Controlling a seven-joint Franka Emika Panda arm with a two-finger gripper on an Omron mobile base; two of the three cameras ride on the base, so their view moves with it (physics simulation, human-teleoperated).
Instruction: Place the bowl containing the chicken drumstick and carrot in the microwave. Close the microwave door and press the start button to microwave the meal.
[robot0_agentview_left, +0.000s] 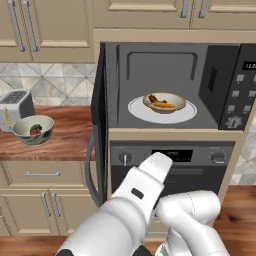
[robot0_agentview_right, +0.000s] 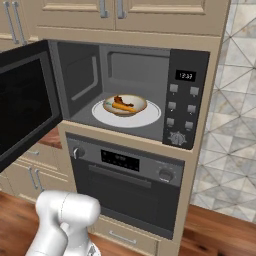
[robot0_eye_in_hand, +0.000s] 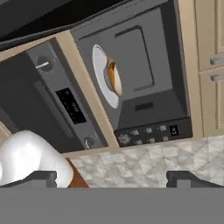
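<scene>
A simulated kitchen with a built-in dark grey microwave (robot0_agentview_right: 125, 95) set in tan cabinetry above a black oven (robot0_agentview_right: 127, 185). The shallow cream bowl (robot0_agentview_left: 164, 102) already sits on the white round turntable (robot0_agentview_left: 162, 111) inside the microwave, holding the dark brown chicken drumstick (robot0_agentview_right: 120, 100) and the orange carrot (robot0_agentview_right: 123, 106) side by side. So the first part of the task looks done.

The microwave door (robot0_agentview_right: 25, 105) stands wide open, swung out to the left, its black window facing the room. The black button panel (robot0_agentview_right: 184, 100) at the microwave's right shows a lit display; nothing is touching it. Closing the door and pressing start are left to do.

The white robot arm is folded low in front of the oven, well clear of the microwave. In the hand view, the gripper (robot0_eye_in_hand: 117, 178) has its two dark fingertips spread far apart, holding nothing.

On the wooden tabletop (robot0_agentview_left: 70, 135) to the left sit a grey-green bowl of vegetables (robot0_agentview_left: 33, 129) and a toaster (robot0_agentview_left: 15, 107).
</scene>
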